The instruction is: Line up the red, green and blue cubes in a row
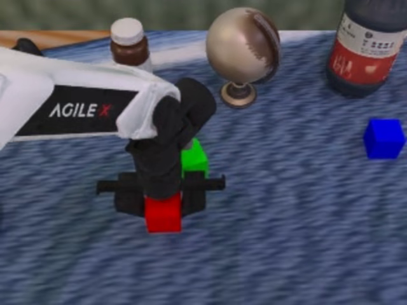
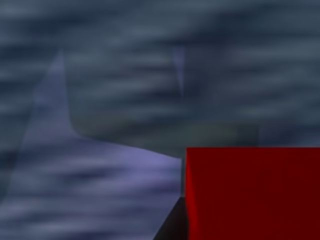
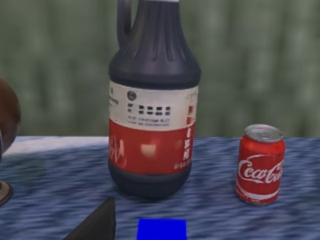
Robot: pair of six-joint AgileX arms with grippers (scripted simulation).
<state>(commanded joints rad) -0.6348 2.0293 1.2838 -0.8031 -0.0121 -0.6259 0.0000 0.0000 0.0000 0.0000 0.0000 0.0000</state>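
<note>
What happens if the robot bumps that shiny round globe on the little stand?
The metallic ball-shaped globe would probably tip, since its big ball sits over a narrow round base. Once down, it may roll across the blue tablecloth. It looks hard, so likely stiff, not squashy.

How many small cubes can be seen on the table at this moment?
3. The red cube sits at the left gripper, the green cube just behind it, the blue cube far right. None seems hidden.

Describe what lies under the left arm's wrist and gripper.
The red cube sits at the left gripper, with the green cube just behind, partly covered by the wrist. Whether the fingers grip the red cube is hidden.
</note>
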